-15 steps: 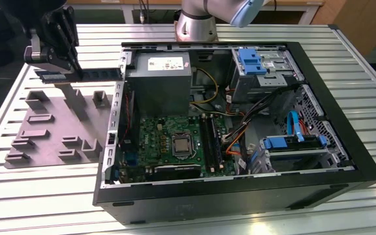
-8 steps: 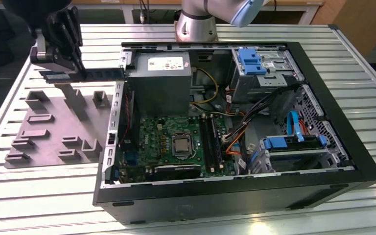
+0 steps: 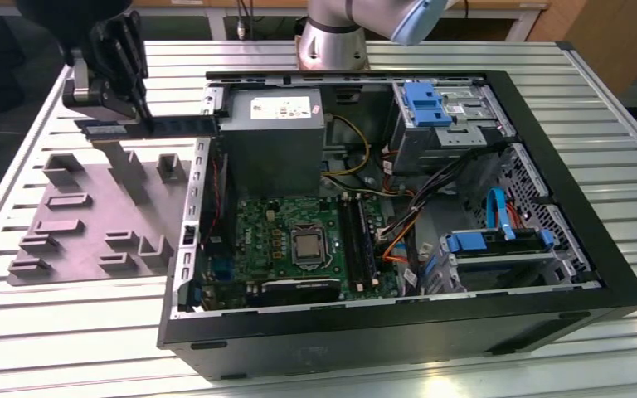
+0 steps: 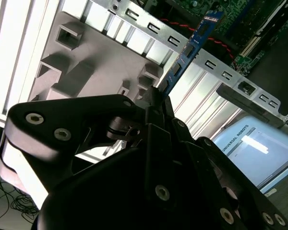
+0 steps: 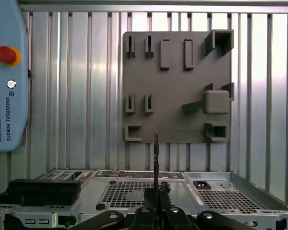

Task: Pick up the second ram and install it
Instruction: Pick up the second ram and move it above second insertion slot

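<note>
Gripper [image 4: 156, 103]: mine, closed tight on the ram [image 4: 192, 45] near its middle, with both ends jutting free.
Ram: airborne at the exterior view's left, lying level over the far edge of the tray [image 3: 109, 211]. One end is near the left wall of the case [image 3: 407, 332].
Slots [image 3: 357, 236]: long and black, on the motherboard [image 3: 263, 232], well apart from the ram.
Handling, as I judge it: carrying stage. I should keep a firm clamp, clear the case wall, bring the stick parallel to the slots, and avoid the cables [image 3: 398, 236] just beside them.
</note>
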`<state>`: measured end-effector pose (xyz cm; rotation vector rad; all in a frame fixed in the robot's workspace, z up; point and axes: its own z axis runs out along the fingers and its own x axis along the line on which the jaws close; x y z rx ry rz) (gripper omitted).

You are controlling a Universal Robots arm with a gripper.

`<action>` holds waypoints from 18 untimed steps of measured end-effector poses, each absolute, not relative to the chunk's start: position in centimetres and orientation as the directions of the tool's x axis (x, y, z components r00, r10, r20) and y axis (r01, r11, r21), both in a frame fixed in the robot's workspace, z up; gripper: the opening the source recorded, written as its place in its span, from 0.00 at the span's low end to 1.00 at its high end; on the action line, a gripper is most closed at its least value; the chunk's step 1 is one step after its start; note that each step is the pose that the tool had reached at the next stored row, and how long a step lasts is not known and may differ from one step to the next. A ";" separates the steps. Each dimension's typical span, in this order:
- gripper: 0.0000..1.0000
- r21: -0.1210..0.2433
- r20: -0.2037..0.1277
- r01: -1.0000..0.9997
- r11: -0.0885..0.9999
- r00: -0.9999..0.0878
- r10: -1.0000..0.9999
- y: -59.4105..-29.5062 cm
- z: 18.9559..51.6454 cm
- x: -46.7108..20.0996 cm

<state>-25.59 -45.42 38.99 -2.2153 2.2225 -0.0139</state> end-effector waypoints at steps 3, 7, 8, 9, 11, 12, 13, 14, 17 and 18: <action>0.14 -0.009 0.004 -1.000 0.003 -0.003 -1.000 -45.4 39.0 -25.3; 0.14 -0.009 0.004 -1.000 0.003 -0.003 -1.000 -45.4 39.0 -25.0; 0.14 -0.009 0.004 -1.000 0.003 -0.003 -1.000 -45.4 39.0 -24.9; 0.14 -0.009 0.004 -1.000 0.003 -0.003 -1.000 -45.4 39.0 -24.8; 0.14 -0.009 0.004 -1.000 0.003 -0.003 -1.000 -45.4 39.0 -24.7; 0.14 -0.009 0.004 -1.000 0.003 -0.003 -1.000 -45.4 39.0 -24.6; 0.14 -0.009 0.004 -1.000 0.003 -0.003 -1.000 -45.4 39.0 -24.5; 0.14 -0.009 0.004 -1.000 0.003 -0.003 -1.000 -45.4 39.0 -24.4; 0.14 -0.009 0.004 -1.000 0.003 -0.003 -1.000 -45.4 39.0 -24.2; 0.14 -0.009 0.004 -1.000 0.003 -0.003 -1.000 -45.4 39.0 -24.1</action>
